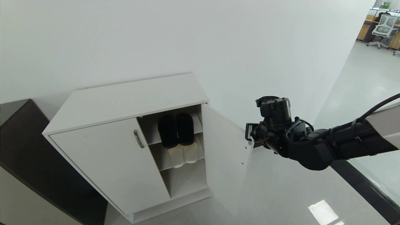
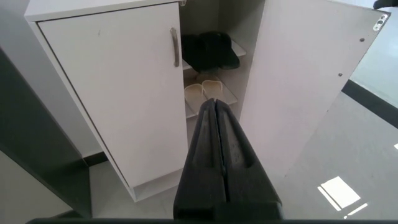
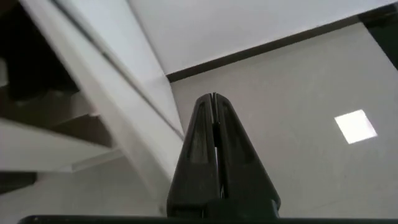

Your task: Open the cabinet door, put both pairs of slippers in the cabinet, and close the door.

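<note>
cabinet [image 1: 125, 100] is standing white against a white wall [image 1: 218, 37] on a pale, glossy floor [image 1: 281, 193]. its left door [image 1: 103, 162] is sitting shut, with a metal handle [image 1: 139, 138] running upright near the inner edge. its right door [image 1: 223, 156] is hanging wide open, angled out toward the robot's right. inside, the black slippers [image 1: 176, 129] are lying side by side on the upper shelf [image 1: 197, 120]. the white slippers [image 1: 183, 154] are lying side by side on the middle shelf [image 1: 162, 159], directly beneath the black pair. both pairs are sitting toward the right half of the cabinet, behind the opening that the right door is leaving.

the right gripper [image 1: 251, 139] is hovering at the outer edge of the open right door, near its upper corner. its fingers [image 3: 202, 137] are pressing flat together and gripping nothing. in the right wrist view the door's edge is running just beside them, and i cannot tell whether they are touching it.

the left gripper [image 2: 216, 106] is hanging in front of the cabinet, pointing at the opening between the shut left door and the open right door, well apart from the slippers. its fingers [image 2: 205, 143] are also lying closed against each other, holding nothing.

a dark panel [image 1: 18, 140] is standing to the left of the cabinet. an office chair [image 1: 384, 29] is sitting far off on the right, and a bright patch of light [image 1: 323, 212] is falling on the floor near the open door.
</note>
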`<state>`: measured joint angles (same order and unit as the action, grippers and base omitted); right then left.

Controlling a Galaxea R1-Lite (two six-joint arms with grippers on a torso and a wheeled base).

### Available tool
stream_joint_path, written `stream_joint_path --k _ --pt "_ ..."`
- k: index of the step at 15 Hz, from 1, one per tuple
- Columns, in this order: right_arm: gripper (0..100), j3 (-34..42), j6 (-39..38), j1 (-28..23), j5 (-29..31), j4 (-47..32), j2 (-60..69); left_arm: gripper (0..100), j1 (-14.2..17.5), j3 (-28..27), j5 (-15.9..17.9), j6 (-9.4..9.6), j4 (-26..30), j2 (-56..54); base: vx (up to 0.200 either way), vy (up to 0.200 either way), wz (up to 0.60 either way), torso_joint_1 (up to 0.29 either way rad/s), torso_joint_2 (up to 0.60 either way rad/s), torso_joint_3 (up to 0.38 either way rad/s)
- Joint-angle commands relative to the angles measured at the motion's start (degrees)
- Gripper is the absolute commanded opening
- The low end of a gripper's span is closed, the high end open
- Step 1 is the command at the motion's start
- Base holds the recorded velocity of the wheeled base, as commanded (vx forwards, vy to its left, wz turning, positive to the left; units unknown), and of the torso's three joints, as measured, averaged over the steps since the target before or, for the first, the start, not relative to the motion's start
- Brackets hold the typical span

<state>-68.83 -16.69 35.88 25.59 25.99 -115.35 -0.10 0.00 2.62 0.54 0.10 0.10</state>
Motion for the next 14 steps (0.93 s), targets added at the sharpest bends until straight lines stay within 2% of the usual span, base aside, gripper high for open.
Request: stream_joint_path --k 1,3,5,8,13,14 --pt "0 4.05 -0.01 5.52 -0.01 0.2 5.31 0 0.01 0.0 0.02 -0.01 -0.01 -0.01 0.0 0.0 0.0 0.0 0.0 0.0" --pt "0 5.81 -0.01 7.98 0.08 0.29 7.77 0 0.01 0.0 -0.07 -0.01 -0.01 -0.01 0.0 0.0 0.0 0.0 0.0 0.0" --pt "0 7.39 0.69 8.16 -0.54 0.46 10.14 0 0.01 0.0 -0.07 -0.01 -0.01 -0.01 0.0 0.0 0.0 0.0 0.0 0.0" --pt "0 11.35 2.01 8.24 -4.76 0.55 13.66 0 0.01 0.0 0.02 -0.01 -0.01 -0.01 0.0 0.0 0.0 0.0 0.0 0.0" --pt "0 12.23 3.68 8.51 -4.76 0.55 13.57 0 0.01 0.0 -0.07 -0.01 -0.01 -0.01 0.0 0.0 0.0 0.0 0.0 0.0" --pt "0 12.31 4.03 8.6 -4.76 0.55 13.48 0 0.01 0.0 -0.07 -0.01 -0.01 -0.01 0.0 0.0 0.6 -0.002 0.0 0.002"
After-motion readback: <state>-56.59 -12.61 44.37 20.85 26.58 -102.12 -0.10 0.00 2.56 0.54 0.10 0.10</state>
